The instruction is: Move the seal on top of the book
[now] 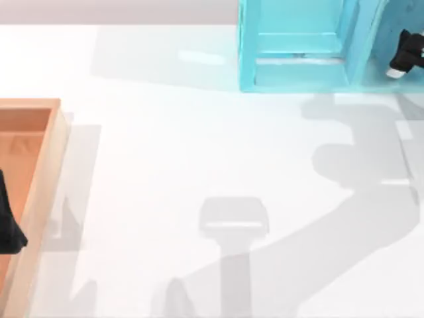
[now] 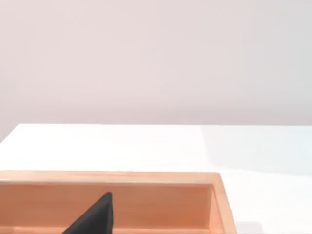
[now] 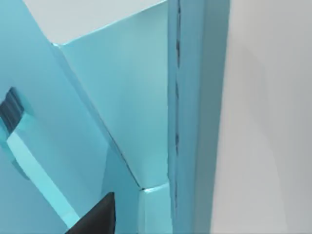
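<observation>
White tabletop [image 1: 199, 152] spreads between a wooden tray [image 1: 46, 172] at the left edge, where the left gripper [image 1: 10, 232] sits, and a light-blue shelf unit [image 1: 298, 46] at the far right. The right gripper [image 1: 405, 56] is up against that shelf, and whether either pincer is apart or together cannot be told. With no seal or book to be placed on the table and nothing carried, the task looks barely begun: finding, grasping and placing the seal all remain.

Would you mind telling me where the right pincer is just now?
In the top view the right pincer sits at the far right edge of the table, at the right-hand section of the light-blue shelf unit.
</observation>
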Motion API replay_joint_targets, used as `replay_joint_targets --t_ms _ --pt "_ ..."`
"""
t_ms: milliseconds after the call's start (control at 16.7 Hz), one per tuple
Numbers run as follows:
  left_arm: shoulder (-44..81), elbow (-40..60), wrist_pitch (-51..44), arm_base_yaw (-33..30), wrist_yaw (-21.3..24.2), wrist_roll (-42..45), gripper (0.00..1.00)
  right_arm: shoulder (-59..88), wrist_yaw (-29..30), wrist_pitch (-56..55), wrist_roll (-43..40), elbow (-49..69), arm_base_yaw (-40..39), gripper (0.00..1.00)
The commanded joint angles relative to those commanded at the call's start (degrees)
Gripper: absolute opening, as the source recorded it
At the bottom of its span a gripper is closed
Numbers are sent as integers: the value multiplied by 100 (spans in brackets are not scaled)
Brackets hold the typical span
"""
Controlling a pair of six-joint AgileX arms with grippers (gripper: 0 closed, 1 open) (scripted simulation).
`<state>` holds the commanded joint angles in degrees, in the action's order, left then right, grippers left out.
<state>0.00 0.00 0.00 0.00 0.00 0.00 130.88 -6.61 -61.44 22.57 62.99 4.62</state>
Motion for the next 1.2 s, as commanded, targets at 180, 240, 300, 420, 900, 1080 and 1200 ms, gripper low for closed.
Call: replay_joint_targets --t_ms 180,240,300,420,900,1080,1200 --pt "0 0 0 0 0 0 100 366 49 339 1 714 -45 100" --pt "0 0 0 0 0 0 100 435 60 408 0 844 -54 100" --pt "0 0 0 0 0 0 100 473 66 446 0 913 -60 100" --pt "0 0 0 0 0 0 100 479 66 452 0 924 -61 100" --pt "0 0 0 0 0 0 100 479 66 452 0 924 -61 55" --pt "0 0 0 0 0 0 100 479 66 452 0 924 -61 32" --pt "0 0 0 0 0 0 100 479 66 452 0 924 -61 17"
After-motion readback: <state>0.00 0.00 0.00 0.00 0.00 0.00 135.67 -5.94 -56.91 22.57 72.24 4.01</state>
